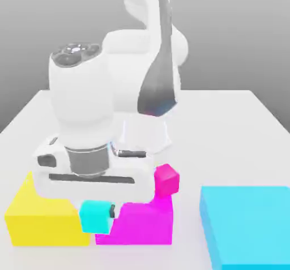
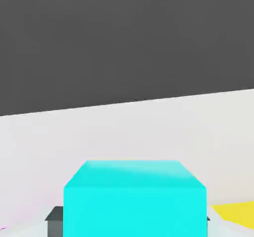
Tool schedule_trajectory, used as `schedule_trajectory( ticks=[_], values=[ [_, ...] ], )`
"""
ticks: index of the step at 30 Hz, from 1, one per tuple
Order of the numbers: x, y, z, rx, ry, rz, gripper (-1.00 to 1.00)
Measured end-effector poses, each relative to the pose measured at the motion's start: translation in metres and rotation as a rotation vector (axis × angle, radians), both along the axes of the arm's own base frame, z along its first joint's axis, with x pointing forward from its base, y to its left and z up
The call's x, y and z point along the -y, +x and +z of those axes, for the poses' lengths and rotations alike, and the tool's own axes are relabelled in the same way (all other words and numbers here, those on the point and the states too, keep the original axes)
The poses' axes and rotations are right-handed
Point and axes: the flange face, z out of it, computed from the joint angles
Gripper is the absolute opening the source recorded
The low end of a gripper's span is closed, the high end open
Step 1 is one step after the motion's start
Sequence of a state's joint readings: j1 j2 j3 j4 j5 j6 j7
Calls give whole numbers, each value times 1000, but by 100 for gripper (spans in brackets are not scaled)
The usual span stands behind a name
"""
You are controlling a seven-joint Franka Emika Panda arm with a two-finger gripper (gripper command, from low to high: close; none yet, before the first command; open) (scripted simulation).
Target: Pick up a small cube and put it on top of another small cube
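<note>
- Tool (image 1: 97, 214) is closed on the small cyan cube (image 1: 95, 217), one finger pad on each of two opposite sides; grip looks square and central.
- Counter (image 1: 198, 144): cube looks lifted off it. I'd carry it level, high enough to clear everything below.
- Big blocks: flat blue (image 1: 249, 223) at the exterior view's right, well apart; yellow (image 1: 48, 229) and magenta (image 1: 141, 226) close under and behind the tool. Likely snag points, so lift before any sideways move.
- Small pink cube (image 1: 166, 180): by the magenta block's far right corner in the exterior view; can't tell if on it or behind. Probable target, my guess. Line up centres over it, match yaw, lower straight and slow, let go only on full contact, back off straight up. Off-centre release likely tips it.
- Cyan cube attitude: near upright, one face roughly toward the exterior camera, sides square to the pads. Edges look about equal, so no long axis to call. Pink one sits turned to it; expect some wrist rotation.
</note>
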State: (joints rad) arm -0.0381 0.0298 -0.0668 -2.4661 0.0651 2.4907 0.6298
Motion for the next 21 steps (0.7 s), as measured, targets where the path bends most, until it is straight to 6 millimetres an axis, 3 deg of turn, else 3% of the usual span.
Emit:
schedule_trajectory(
  ticks=[6,12,14,17,18,21],
  values=[
    [-47,-48,36,3,-3,178,-100],
    [-87,-104,58,7,-25,363,-100],
    [-92,-112,47,7,-31,392,-100],
    [-93,-114,14,7,-34,400,-100],
    [-93,-115,2,7,-34,400,100],
    [-93,-115,2,7,-34,400,100]
  ],
)
